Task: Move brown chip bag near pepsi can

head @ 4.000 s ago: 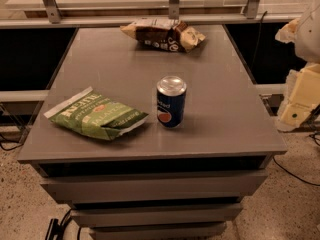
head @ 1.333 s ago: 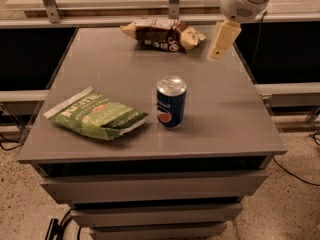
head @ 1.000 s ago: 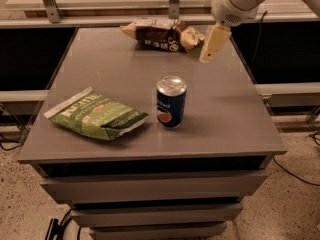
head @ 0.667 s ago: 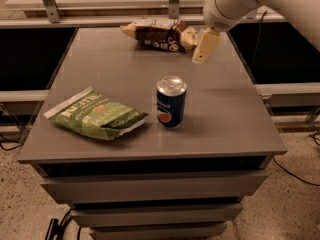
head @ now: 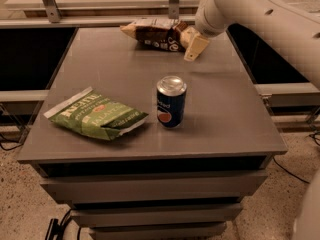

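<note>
- Pepsi can [head: 171, 102]: upright, dark blue with a silver top, logo facing the camera. It stands on the grey tabletop [head: 230, 109], toward the front edge.
- Brown chip bag [head: 156, 34]: lying flat at the far edge of the tabletop, well beyond the pepsi can. It has cream ends and white lettering.
- My pincer [head: 196, 45]: cream-coloured, low at the bag's right-hand end, beyond the pepsi can and slightly to its right. I cannot tell whether it touches the bag, but it is open.
- My arm [head: 260, 14]: white, coming in from behind and right of the pepsi can.
- Green chip bag [head: 96, 115]: lying flat near the pepsi can's left side in the camera view, not touching it.
</note>
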Controlling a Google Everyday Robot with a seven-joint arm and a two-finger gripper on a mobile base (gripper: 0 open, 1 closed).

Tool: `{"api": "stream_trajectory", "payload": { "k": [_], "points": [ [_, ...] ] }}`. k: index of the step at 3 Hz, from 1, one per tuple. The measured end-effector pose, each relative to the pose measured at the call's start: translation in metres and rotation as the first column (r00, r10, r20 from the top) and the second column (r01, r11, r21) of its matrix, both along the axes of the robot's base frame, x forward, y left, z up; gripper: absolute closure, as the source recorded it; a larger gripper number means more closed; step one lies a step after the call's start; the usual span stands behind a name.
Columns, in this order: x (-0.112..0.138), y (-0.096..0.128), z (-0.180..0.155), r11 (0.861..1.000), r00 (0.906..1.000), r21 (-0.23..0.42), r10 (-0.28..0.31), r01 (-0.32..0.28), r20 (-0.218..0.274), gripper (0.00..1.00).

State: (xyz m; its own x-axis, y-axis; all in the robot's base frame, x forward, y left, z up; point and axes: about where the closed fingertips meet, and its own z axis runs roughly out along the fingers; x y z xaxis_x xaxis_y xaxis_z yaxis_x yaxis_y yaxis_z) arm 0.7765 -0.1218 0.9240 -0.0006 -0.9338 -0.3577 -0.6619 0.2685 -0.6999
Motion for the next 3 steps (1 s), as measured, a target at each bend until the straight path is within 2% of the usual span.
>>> {"api": "stream_trajectory", "payload": {
  "k": [2,3],
  "points": [
    [0.047,-0.012,-0.023,0.991,0.9999,0.135,-0.016,0.016,0.001,0.0],
    [0.055,-0.011,-0.027,0.981,1.0,0.196,-0.009,0.009,-0.003,0.18]
  ]
}}
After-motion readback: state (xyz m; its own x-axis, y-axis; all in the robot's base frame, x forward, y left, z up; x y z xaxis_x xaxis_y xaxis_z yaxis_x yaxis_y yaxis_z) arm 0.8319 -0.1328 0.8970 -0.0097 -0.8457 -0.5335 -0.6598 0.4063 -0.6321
